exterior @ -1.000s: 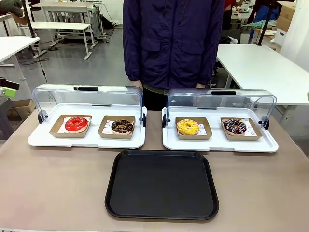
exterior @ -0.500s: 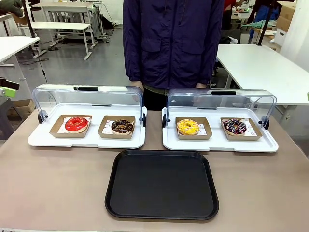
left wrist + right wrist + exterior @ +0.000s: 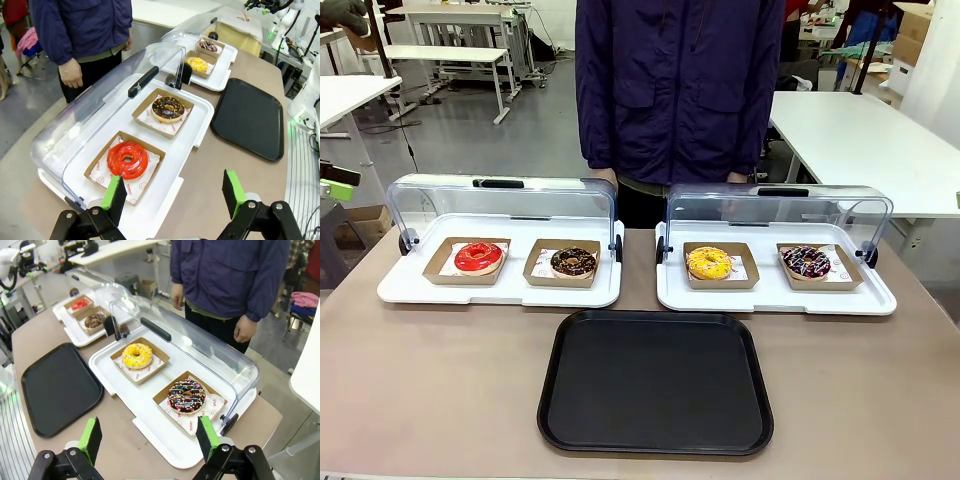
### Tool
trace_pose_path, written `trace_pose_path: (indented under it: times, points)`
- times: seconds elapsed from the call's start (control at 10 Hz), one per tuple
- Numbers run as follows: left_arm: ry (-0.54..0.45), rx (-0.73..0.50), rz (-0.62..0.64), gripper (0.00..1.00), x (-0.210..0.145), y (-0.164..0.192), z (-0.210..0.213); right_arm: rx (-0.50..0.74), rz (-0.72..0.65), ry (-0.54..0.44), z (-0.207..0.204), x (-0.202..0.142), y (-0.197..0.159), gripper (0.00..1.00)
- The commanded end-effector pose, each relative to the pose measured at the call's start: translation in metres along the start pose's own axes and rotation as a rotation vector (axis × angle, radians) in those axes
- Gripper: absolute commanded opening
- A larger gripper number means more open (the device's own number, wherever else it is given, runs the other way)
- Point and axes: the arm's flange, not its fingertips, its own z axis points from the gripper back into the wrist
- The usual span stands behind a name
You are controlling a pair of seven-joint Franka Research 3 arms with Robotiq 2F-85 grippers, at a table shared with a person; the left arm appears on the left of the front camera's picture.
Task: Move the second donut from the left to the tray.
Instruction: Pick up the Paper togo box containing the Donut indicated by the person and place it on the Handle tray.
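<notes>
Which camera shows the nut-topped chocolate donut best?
Left wrist view: the nut-topped chocolate donut sits close, unobstructed, seen from above. Front view shows it smaller, at a low angle; right wrist view, tiny and far off.

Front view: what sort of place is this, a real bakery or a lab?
Likely a lab or workshop staged as a bakery counter: white work tables and bare grey floor lie behind the person, while donuts sit in white display trays with clear lids.
</notes>
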Motion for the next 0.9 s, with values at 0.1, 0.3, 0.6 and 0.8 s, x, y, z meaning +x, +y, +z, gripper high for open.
trace_pose_path:
  times: [0.1, 0.3, 0.6, 0.8]
  points:
    - [-0.013, -0.006, -0.007, 1.0, 0.0009, -0.0004, 0.0003, 0.001, 0.025, -0.033, -0.0024, 0.0003, -0.003, 1.0]
    - [-0.013, -0.006, -0.007, 1.0, 0.0009, -0.0004, 0.0003, 0.001, 0.025, -0.033, -0.0024, 0.0003, -0.003, 1.0]
    - [-0.013, -0.006, -0.007, 1.0, 0.0009, -0.0004, 0.0003, 0.001, 0.025, -0.033, -0.0024, 0.0003, -0.003, 1.0]
    - [-0.013, -0.006, -0.007, 1.0, 0.0009, -0.0004, 0.0003, 0.001, 0.025, -0.033, -0.0024, 0.0003, -0.003, 1.0]
